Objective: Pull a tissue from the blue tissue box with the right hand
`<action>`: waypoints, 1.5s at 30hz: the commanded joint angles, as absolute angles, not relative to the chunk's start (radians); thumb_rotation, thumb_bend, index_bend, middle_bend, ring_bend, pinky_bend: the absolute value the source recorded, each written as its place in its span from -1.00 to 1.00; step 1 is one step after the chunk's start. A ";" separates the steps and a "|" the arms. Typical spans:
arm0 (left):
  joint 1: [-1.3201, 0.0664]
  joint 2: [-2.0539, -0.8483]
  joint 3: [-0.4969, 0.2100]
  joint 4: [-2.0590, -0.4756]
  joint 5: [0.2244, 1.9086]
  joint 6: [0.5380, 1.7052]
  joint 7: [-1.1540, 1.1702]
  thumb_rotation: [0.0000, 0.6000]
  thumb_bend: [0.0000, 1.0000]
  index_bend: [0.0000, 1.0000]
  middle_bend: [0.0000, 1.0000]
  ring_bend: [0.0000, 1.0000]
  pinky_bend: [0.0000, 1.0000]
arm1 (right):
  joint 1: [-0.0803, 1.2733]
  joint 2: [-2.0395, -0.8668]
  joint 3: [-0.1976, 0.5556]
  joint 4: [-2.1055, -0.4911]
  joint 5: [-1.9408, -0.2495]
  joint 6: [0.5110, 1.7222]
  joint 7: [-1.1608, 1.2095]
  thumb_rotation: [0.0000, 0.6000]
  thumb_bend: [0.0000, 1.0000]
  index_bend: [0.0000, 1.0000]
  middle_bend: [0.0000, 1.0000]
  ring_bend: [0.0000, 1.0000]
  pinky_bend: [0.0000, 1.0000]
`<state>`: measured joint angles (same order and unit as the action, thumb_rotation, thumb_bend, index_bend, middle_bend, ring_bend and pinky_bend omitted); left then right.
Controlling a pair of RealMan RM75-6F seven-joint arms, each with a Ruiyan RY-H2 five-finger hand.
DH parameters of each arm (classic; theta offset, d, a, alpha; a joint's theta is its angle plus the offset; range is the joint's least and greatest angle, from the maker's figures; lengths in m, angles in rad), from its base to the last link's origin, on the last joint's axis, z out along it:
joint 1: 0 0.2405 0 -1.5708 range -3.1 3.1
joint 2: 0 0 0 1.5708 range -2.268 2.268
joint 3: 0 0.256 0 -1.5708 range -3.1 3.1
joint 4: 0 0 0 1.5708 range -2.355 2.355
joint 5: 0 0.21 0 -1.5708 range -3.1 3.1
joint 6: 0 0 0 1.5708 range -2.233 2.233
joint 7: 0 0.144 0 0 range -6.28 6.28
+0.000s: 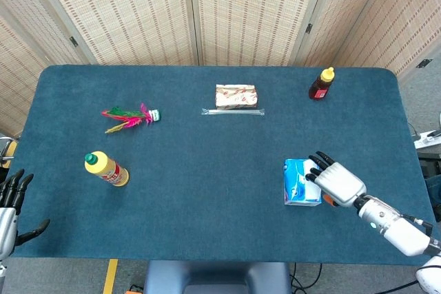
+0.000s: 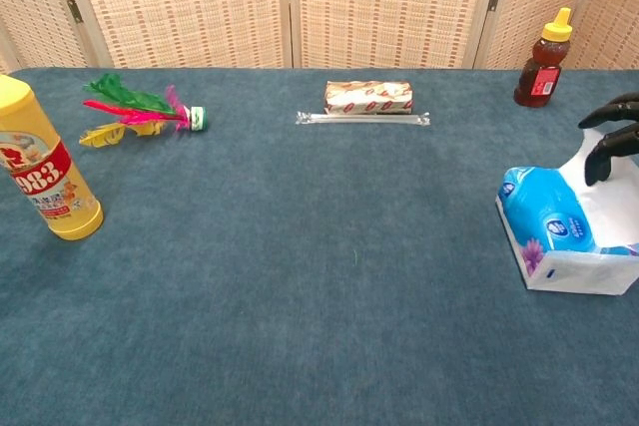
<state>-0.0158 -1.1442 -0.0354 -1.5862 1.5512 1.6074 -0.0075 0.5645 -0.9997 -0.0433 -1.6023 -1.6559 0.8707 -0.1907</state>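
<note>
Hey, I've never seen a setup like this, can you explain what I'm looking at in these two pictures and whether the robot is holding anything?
This is a two-armed robot at a blue table, each arm ending in a mechanical hand. The head view looks down from above; the chest view looks across the tabletop from low down. The right hand is over the blue tissue box, its dark fingers curled down at the white tissue sticking up; whether they grip it is unclear. The left hand hangs off the table's near left corner, holding nothing. Also lying there: a yellow bottle, a feather shuttlecock, a wrapped packet with a clear stick before it, and a honey bottle.
</note>
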 commanded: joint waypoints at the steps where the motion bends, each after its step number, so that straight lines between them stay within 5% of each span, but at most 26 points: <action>1: -0.015 -1.144 -0.035 -1.586 1.552 1.608 -0.010 1.00 -0.51 -1.00 -1.00 -1.00 -0.74 | 0.552 -1.048 -0.042 -1.553 -1.673 0.909 -0.210 1.00 -0.22 0.08 -0.13 -0.79 -0.90; 7: -0.014 -1.142 -0.036 -1.586 1.553 1.609 -0.018 1.00 -0.51 -1.00 -1.00 -1.00 -0.74 | 0.545 -1.086 -0.046 -1.519 -1.701 0.961 -0.202 1.00 0.03 0.26 -0.02 -0.72 -0.90; 16: -0.012 -1.137 -0.037 -1.587 1.556 1.615 -0.030 1.00 -0.51 -1.00 -1.00 -1.00 -0.74 | 0.535 -1.075 -0.049 -1.533 -1.724 1.025 -0.178 1.00 0.05 0.31 0.02 -0.70 -0.90; 29: -0.011 -1.133 -0.037 -1.589 1.559 1.615 -0.039 1.00 -0.51 -1.00 -1.00 -1.00 -0.74 | 0.454 -0.914 0.004 -1.710 -1.843 1.396 0.005 1.00 0.05 0.35 0.04 -0.68 -0.90; 45: -0.009 -1.111 -0.030 -1.588 1.575 1.618 -0.111 1.00 -0.51 -1.00 -1.00 -1.00 -0.74 | 0.238 -1.043 -0.137 -1.716 -1.913 1.535 -0.013 1.00 0.04 0.35 0.03 -0.68 -0.90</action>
